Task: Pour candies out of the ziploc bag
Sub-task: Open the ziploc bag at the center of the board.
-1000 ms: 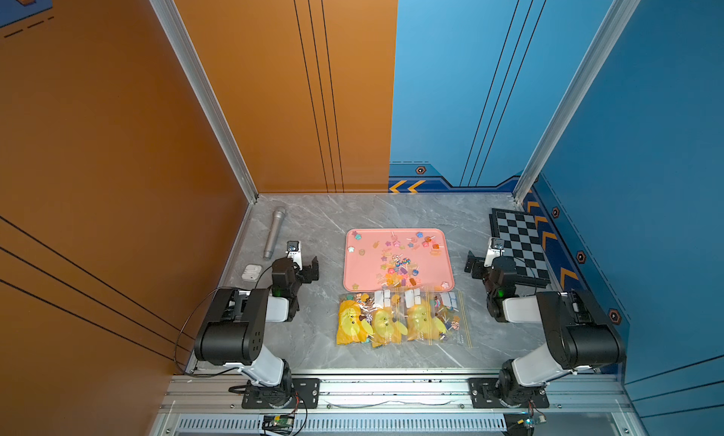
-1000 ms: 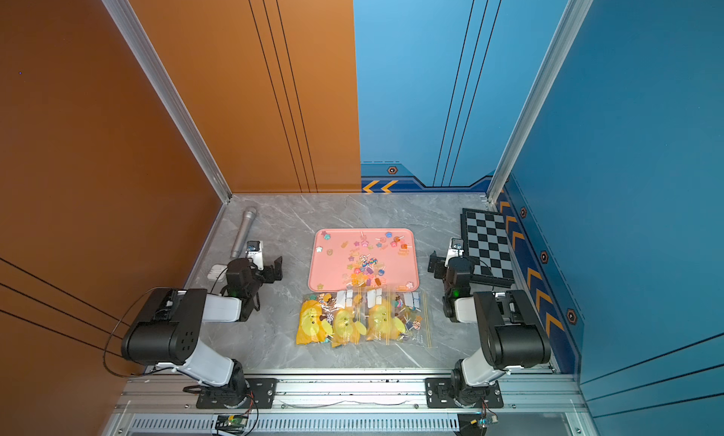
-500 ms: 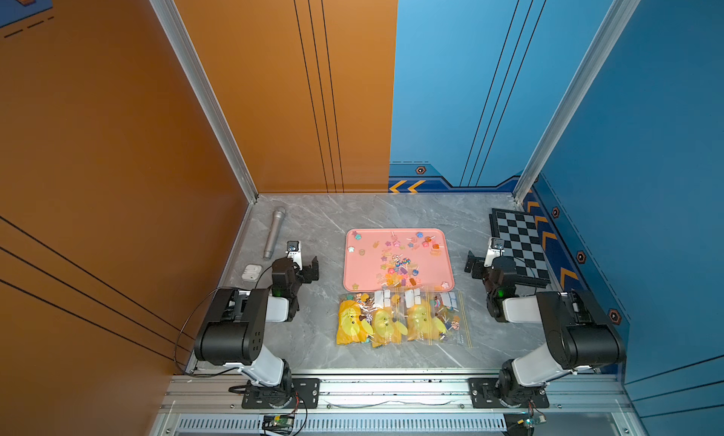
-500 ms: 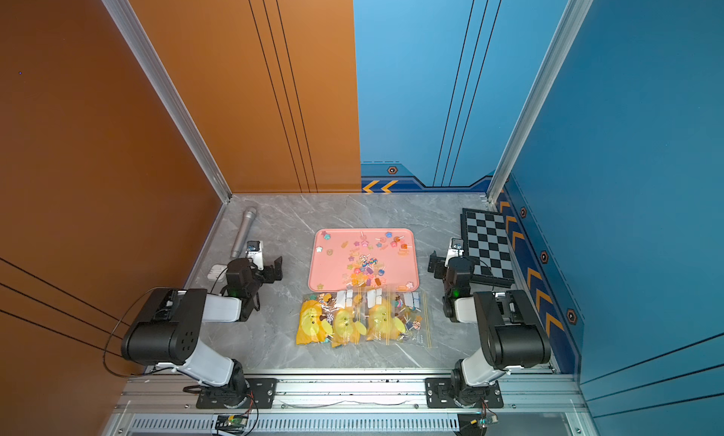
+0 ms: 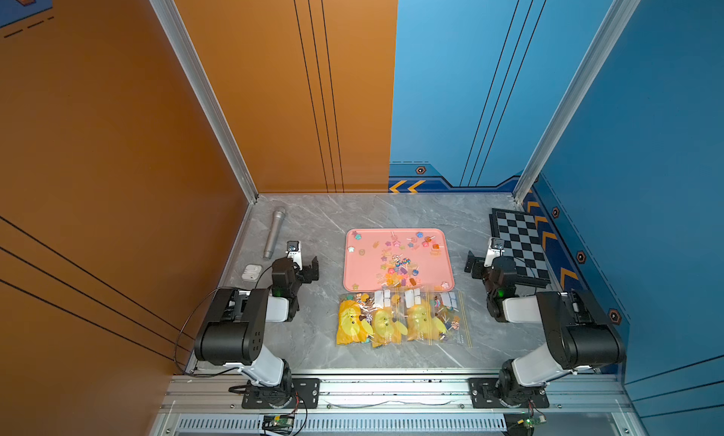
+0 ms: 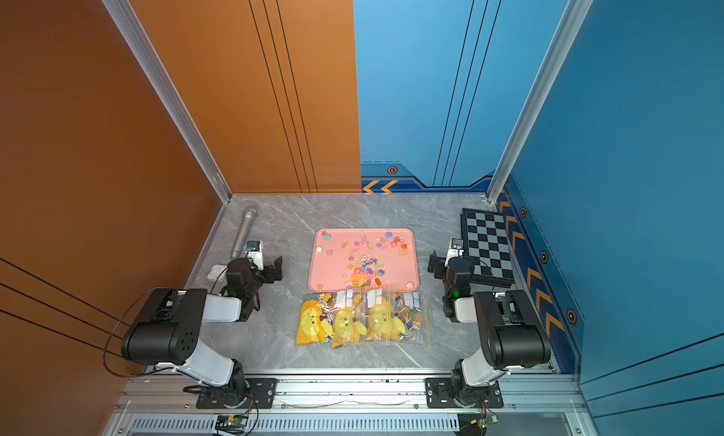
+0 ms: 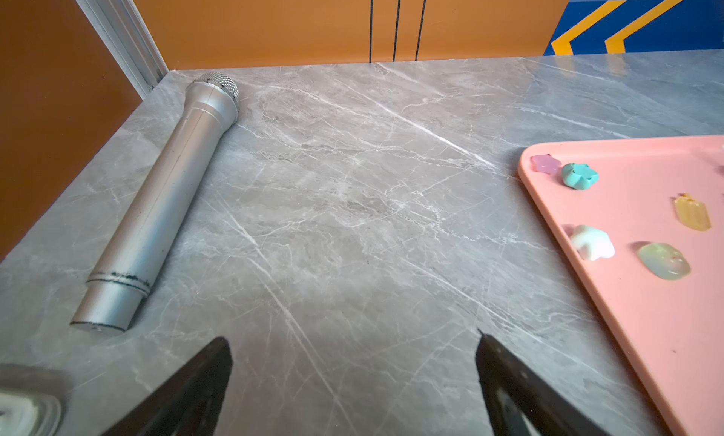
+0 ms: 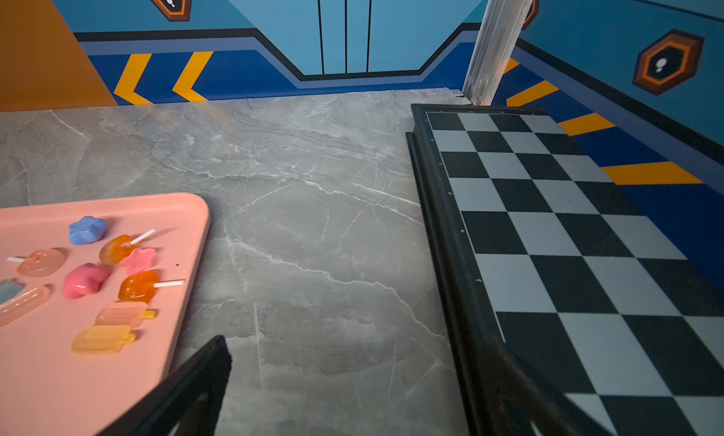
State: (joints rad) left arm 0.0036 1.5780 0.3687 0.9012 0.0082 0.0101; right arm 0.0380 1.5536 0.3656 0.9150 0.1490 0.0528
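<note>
Pink tray (image 5: 362, 271) lies at the middle of the grey marbled table (image 5: 313, 336), strewn with candies (image 5: 397, 263): stars, swirl lollipops on white sticks and ice-lolly shapes in pink, blue, orange and purple. In both top views they are thickest toward the tray's near half.

Three clear zip bags (image 5: 403, 316), printed with yellow figures, lie flat and overlapping side by side just beside the tray's near rim, their white-labelled tops toward it. More candies show through the plastic, most in the bag nearest the right arm. Neither arm touches bags or tray.

The left gripper (image 5: 303, 262) hangs low over bare table between the tray and a silver mic (image 5: 274, 234), jaws spread wide and holding nothing. Its wrist view shows the black fingertips (image 7: 219, 351) well apart, with only marble between them. A small white case (image 5: 251, 272) sits near the mic, by the left wall.

The right gripper (image 5: 482, 263) hovers between the tray and a chessboard (image 5: 519, 246) that lies along the right wall, jaws likewise wide apart and empty. Its wrist view shows bare marble between the fingers, a tray corner to one side and the chessboard's black edge to the other.
</note>
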